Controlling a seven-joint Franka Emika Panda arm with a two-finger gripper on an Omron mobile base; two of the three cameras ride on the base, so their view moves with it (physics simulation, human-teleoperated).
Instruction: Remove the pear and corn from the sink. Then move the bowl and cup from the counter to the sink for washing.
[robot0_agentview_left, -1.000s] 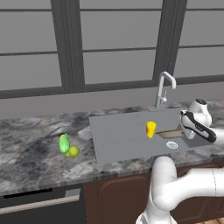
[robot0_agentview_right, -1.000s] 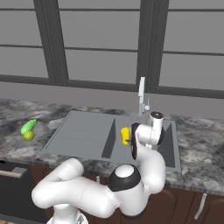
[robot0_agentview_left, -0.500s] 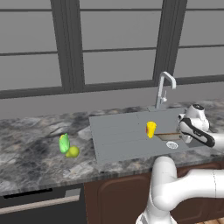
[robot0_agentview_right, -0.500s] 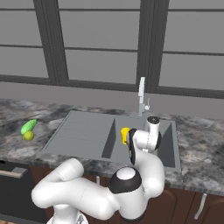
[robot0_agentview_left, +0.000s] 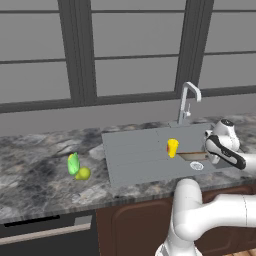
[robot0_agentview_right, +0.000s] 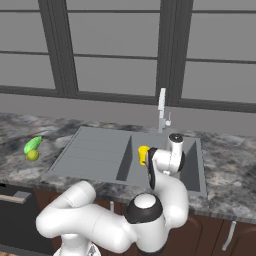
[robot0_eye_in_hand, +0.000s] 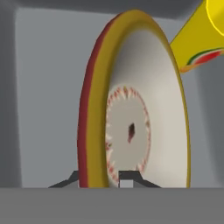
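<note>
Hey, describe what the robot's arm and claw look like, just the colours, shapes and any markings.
The arm is glossy white, built of thick rounded tube-like segments with bulbous elbows. Dark grey to black bands and round caps mark the joints, including one cap on the big elbow nearest the right base camera. No cables or lettering are visible. The claw ends in two small dark finger tips, seen from the hand camera.

Rendered scene, even flat light, moderately bright, no single visible source. Both base views soft, low detail, jagged edges on window frames (robot0_agentview_left: 75, 55). Shadows faint: slight darkening under corn (robot0_agentview_left: 73, 163) and pear (robot0_agentview_left: 83, 173) on marbled counter (robot0_agentview_left: 35, 175), darker inner wall of sink (robot0_agentview_right: 125, 159). Mild sheen on white arm (robot0_agentview_right: 100, 220), no harsh glare. Hand view close and blurry; bowl (robot0_eye_in_hand: 140, 118) shaded at left rim, brighter inside; cup (robot0_eye_in_hand: 199, 41) evenly lit. No edge distortion noticeable.
</note>
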